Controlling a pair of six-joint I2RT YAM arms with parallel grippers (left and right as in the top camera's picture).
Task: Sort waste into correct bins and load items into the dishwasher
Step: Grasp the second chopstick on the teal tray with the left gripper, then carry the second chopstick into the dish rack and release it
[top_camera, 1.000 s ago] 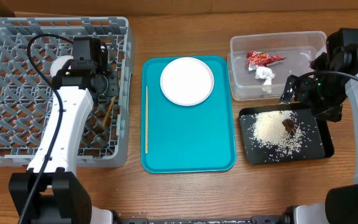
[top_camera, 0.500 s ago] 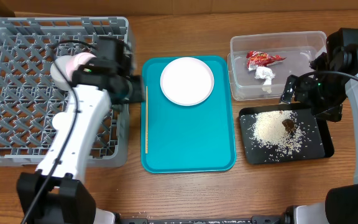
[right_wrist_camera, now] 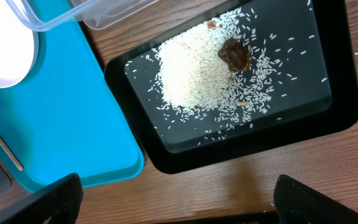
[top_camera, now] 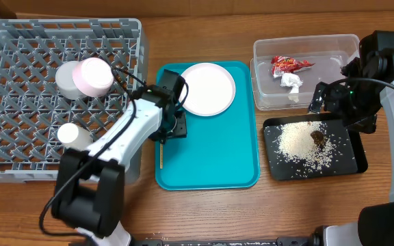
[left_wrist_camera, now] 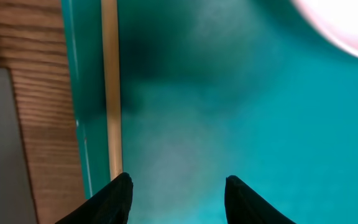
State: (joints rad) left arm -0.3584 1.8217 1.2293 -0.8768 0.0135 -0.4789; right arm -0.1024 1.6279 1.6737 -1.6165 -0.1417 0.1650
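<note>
Chopstick lies along the left rim of the teal tray, just outside the open, empty left hand; closing here would likely miss it.

Smooth teal plastic tray, wood-grain table, grey plastic rack, clear plastic tub

The left gripper has swung from over the grey dish rack at frame left to the teal tray's left edge beside the chopstick, uncovering the pink bowl
</note>
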